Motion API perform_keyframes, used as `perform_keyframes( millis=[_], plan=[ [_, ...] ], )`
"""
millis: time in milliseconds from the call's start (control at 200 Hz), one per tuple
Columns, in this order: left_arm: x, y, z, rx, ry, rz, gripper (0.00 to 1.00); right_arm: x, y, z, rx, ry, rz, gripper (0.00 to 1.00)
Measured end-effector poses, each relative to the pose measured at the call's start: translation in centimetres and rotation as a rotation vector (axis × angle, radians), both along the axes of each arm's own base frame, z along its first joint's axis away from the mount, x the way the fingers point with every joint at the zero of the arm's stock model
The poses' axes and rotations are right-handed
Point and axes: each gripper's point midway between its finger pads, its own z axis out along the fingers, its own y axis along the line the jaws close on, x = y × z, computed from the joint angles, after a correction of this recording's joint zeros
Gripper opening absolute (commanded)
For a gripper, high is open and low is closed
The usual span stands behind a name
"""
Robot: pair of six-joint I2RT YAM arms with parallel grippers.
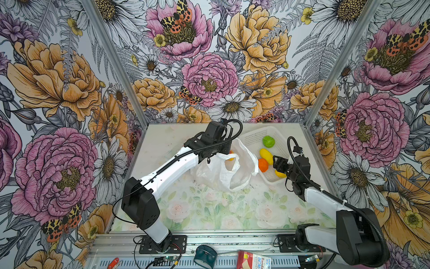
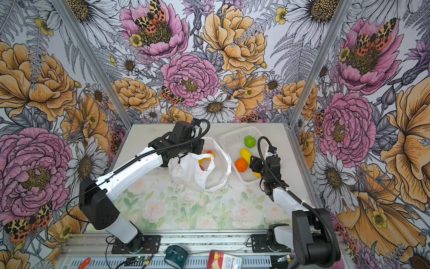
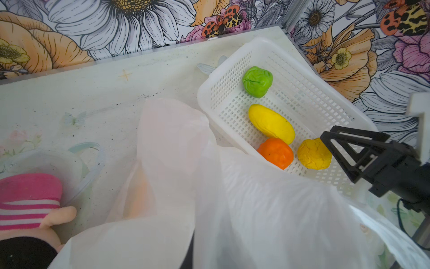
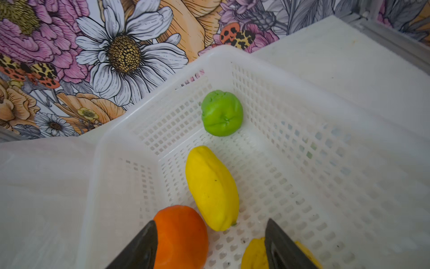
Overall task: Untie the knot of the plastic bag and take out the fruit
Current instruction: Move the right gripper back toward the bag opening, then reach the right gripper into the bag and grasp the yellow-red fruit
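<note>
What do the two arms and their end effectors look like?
The left arm and right arm share white shell links, black joint housings and black ribbed cable conduits. The right end effector has black wedge-shaped fingers with triangular cut-outs.

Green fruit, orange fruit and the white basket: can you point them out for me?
green fruit [image 1: 268,141]: in a top view, its middle.
orange fruit [image 1: 263,165]: in a top view, its middle.
white basket [image 1: 252,139]: in a top view, its perforated wall.

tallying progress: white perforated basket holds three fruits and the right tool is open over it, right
No: the white perforated plastic basket holds four, a round green fruit, a long yellow fruit, a round orange fruit and a round yellow fruit, per the left wrist view. The right tool is open over it.
</note>
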Motion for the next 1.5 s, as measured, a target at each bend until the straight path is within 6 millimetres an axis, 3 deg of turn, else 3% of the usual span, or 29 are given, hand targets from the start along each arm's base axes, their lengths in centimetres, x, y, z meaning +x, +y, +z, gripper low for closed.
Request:
perform_keyframes(
  millis=[140, 295, 430, 500, 641, 806, 986, 1286, 1501],
  plan=[
    [0.0, 0.0, 0.2, -0.002, -0.003, 0.000, 0.00, -2.8, 4.0, 5.3, -0.013, -0.196, 0.159, 0.60],
    [0.0, 0.0, 0.2, -0.001, -0.005, -0.002, 0.00, -8.2, 8.4, 11.7, -0.015, -0.456, 0.368, 0.52],
    [0.0, 0.0, 0.2, 0.000, -0.005, -0.002, 0.00, -12.6, 10.9, 14.7, -0.002, -0.614, 0.532, 0.44],
    [0.0, 0.0, 0.2, 0.000, -0.005, -0.002, 0.00, -14.3, 12.3, 15.2, -0.003, -0.656, 0.623, 0.41],
    [0.0, 0.0, 0.2, 0.000, -0.005, -0.002, 0.00, -15.3, 15.2, 13.3, -0.034, -0.620, 0.769, 0.34],
    [0.0, 0.0, 0.2, 0.001, -0.005, -0.002, 0.00, -14.4, 18.7, 9.2, -0.115, -0.474, 0.892, 0.29],
    [0.1, 0.0, 0.2, 0.004, -0.007, -0.002, 0.00, -13.5, 21.1, 6.4, -0.198, -0.388, 0.962, 0.23],
    [0.1, 0.0, 0.3, 0.003, -0.009, -0.002, 0.00, -12.0, 22.4, 3.7, -0.297, -0.315, 0.968, 0.21],
    [0.1, 0.0, 0.3, 0.002, -0.010, -0.002, 0.00, -9.7, 23.1, 2.2, -0.371, -0.257, 0.924, 0.10]
  ],
)
